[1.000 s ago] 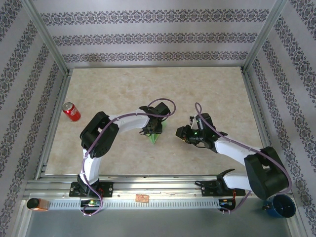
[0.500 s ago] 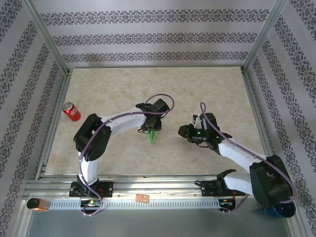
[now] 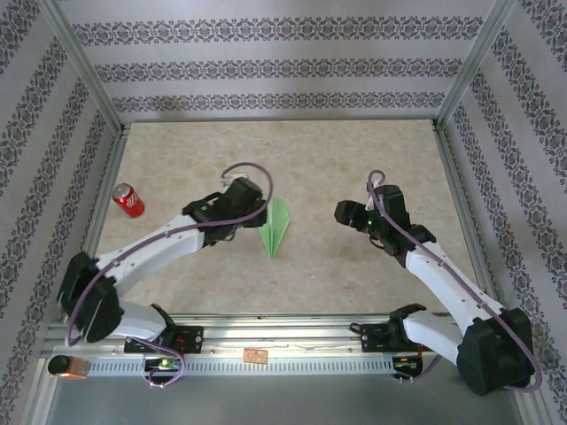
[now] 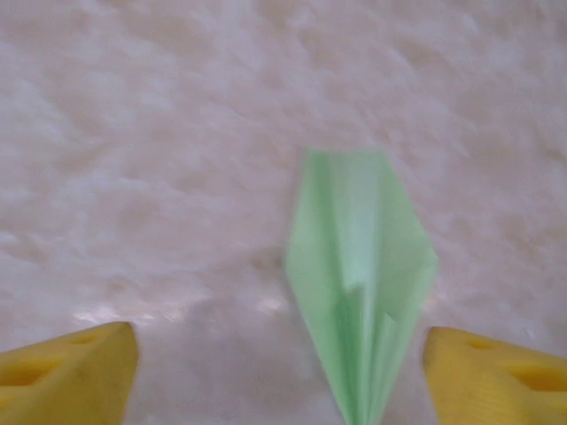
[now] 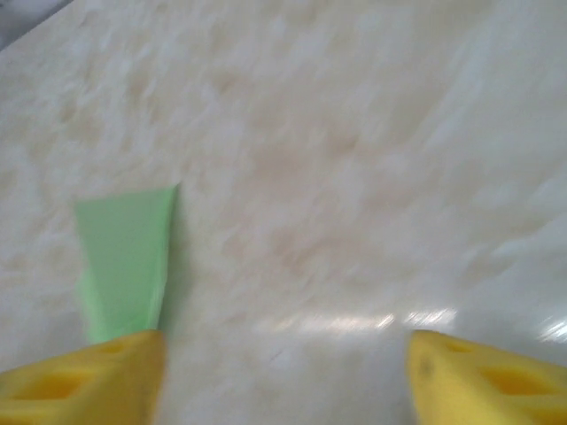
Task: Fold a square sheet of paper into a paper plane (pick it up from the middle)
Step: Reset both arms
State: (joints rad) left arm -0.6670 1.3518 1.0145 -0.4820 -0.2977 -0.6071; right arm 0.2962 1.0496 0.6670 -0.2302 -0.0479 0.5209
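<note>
The square sheet of paper, folded into a slim light green paper plane (image 3: 276, 228), lies flat on the table with its tip toward the near edge. My left gripper (image 3: 252, 209) hovers just left of it, open and empty. In the left wrist view the paper plane (image 4: 359, 283) lies ahead, nearer the right yellow finger (image 4: 496, 372), with the left gripper (image 4: 282, 381) wide apart around bare table. My right gripper (image 3: 344, 212) is to the right of the plane, apart from it. It is open too (image 5: 283, 381), and the plane's green edge (image 5: 124, 257) shows beside its left finger (image 5: 80, 376).
A red soda can (image 3: 128, 200) lies near the table's left edge. Metal frame rails (image 3: 97, 212) border the beige table on the left, right and near sides. A small orange tag (image 3: 255, 355) sits on the front rail.
Both grippers have opened. The left one let go of the plane and drew back to the left; the right one pulled away to the right. The plane now lies free on the table.
</note>
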